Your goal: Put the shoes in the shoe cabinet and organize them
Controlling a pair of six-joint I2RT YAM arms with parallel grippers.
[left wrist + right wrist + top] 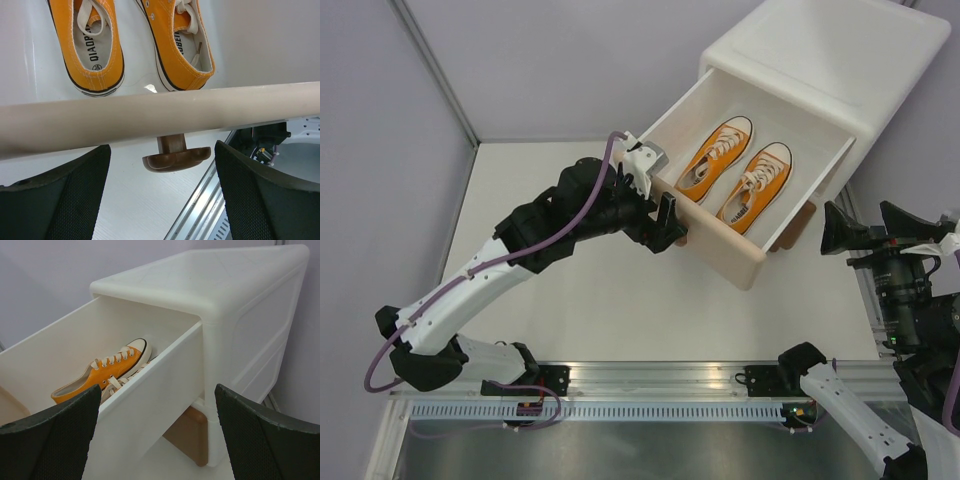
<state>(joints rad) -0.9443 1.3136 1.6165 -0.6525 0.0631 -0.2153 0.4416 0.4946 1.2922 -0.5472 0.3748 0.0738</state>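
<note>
Two orange sneakers (716, 158) are laid side by side in the pulled-out upper drawer (720, 240) of the shoe cabinet (830, 60), at two o'clock on the table (570, 300). Its knob (175, 159) is straddled, ungripped, by the released left gripper (160, 150), probably for pushing it shut. The right gripper (157, 395) is parked spread wide.

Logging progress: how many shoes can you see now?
2: one orange sneaker and the other orange sneaker beside it, both in the open upper drawer. Others may be hidden in the cabinet.
</note>
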